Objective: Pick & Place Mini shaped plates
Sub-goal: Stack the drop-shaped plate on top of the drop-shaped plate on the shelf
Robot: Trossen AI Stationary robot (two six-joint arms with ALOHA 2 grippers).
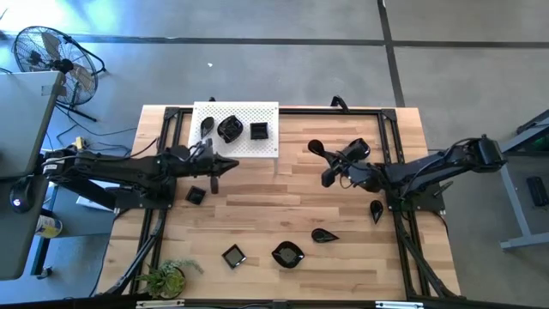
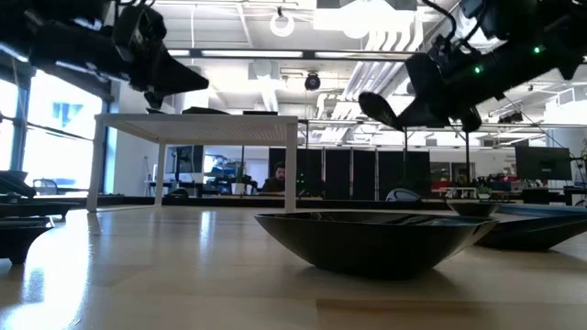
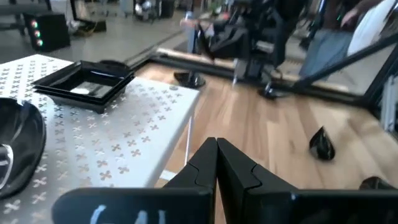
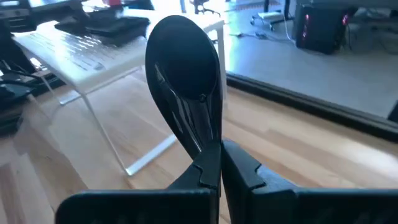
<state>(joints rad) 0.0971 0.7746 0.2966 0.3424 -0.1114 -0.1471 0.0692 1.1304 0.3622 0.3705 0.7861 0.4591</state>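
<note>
My right gripper hangs above the table's right half, shut on a black teardrop mini plate. The same plate shows in the high view and in the low view. My left gripper is shut and empty. It hovers level by the near edge of the white perforated board. On that board rest a teardrop plate, a wavy plate and a square plate. Several more black plates lie on the wood, among them a square one and a wavy one. My right gripper pinches the teardrop plate's pointed end between its two fingers. The fingers come nearly level from the table's right side. The plate sticks out beyond the fingertips with its rounded end leading toward the board. It is lifted clear of the table and tilted.
Teardrop plates and a square one lie near the front. A potted plant stands at the near left corner. A black frame rims the table. The board stands on thin legs. A person sits far behind.
</note>
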